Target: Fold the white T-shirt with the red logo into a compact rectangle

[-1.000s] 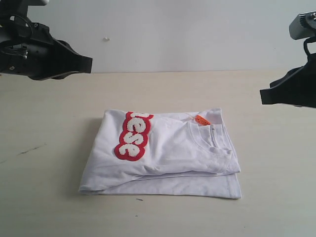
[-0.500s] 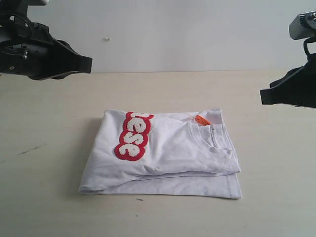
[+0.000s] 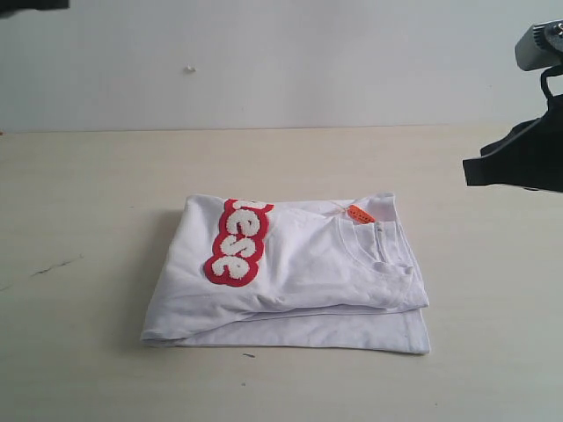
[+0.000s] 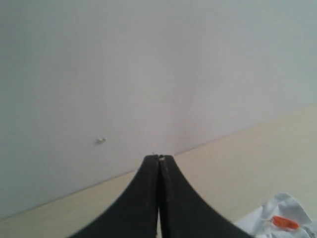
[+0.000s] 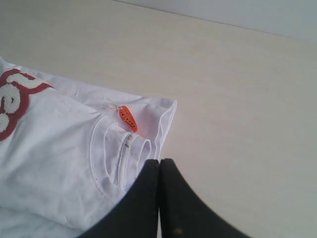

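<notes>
Left gripper: jaws pressed together, empty, high off to the left of the white T-shirt. T-shirt folded, mid-table; red logo on its left part. Right gripper: pressed together, empty, raised to its right.

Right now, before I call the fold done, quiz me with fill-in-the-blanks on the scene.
The white T-shirt lies ____ into a rough rectangle on the table.
Its neck tag is coloured ____.
The logo has white letters with a ____ outline.
The left tool and the right tool are both ____.
Missing words: folded; orange; red; shut.
</notes>
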`<state>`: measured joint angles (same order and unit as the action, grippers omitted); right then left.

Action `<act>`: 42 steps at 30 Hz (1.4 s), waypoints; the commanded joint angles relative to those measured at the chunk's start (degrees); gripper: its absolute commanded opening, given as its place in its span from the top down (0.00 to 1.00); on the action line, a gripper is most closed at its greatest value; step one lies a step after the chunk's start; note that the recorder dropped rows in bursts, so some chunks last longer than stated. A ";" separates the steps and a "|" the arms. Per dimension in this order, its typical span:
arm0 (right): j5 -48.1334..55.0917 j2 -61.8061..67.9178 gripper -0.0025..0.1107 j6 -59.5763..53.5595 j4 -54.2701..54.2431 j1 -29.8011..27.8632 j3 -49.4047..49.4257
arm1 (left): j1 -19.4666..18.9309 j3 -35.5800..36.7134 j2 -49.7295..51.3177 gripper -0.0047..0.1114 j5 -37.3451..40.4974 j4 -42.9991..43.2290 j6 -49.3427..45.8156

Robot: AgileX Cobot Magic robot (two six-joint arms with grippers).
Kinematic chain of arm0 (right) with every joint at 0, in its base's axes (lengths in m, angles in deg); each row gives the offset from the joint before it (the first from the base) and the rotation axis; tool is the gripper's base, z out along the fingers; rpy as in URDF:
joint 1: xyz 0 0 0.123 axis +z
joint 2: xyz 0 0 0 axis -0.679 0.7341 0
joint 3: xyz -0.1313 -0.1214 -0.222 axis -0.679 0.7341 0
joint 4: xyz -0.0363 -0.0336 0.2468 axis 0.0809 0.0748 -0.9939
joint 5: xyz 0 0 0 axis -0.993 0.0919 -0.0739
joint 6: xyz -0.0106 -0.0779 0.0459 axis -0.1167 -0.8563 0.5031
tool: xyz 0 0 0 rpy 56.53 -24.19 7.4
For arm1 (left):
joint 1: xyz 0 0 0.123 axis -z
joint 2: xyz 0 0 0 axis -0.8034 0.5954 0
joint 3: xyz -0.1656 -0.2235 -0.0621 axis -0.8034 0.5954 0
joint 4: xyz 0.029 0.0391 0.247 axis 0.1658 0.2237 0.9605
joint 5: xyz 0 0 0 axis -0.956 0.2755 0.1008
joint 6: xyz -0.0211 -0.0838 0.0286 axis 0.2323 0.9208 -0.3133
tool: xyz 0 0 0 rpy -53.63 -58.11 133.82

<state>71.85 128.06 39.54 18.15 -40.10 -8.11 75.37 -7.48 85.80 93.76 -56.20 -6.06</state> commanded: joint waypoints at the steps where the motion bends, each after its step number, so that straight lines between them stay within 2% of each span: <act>1: -0.14 -0.34 0.98 0.23 0.35 -0.02 0.24 | -3.96 0.24 -5.62 0.96 -0.65 0.02 0.73; 7: -0.14 -0.34 0.98 0.23 0.35 -0.02 0.24 | -13.27 4.02 -12.18 0.96 -0.63 0.02 1.74; 14: -0.14 -0.34 0.98 0.23 0.22 -0.02 0.24 | -18.39 5.56 -17.04 0.96 0.14 1.49 9.61; 19: -0.14 -0.34 0.98 0.23 0.22 -0.02 0.24 | -19.10 10.74 -19.52 0.96 0.15 15.04 23.14; 25: -0.14 -0.34 0.98 0.23 0.22 -0.02 0.24 | -19.10 17.15 -23.81 0.96 -0.53 28.70 33.56; 34: -0.14 -0.34 0.98 0.23 0.22 -0.02 0.24 | -19.10 25.26 -33.75 0.96 -1.35 35.84 33.69; 39: -0.14 -0.34 0.98 0.23 0.22 -0.02 0.24 | -19.10 29.93 -39.33 0.96 -1.35 41.84 41.96; 42: -0.14 -0.34 0.98 0.23 0.22 -0.02 0.24 | -19.10 33.37 -42.01 0.96 -1.35 42.81 43.71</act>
<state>71.85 128.06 39.54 18.15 -40.10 -8.11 56.41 23.10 46.21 92.82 -15.05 35.00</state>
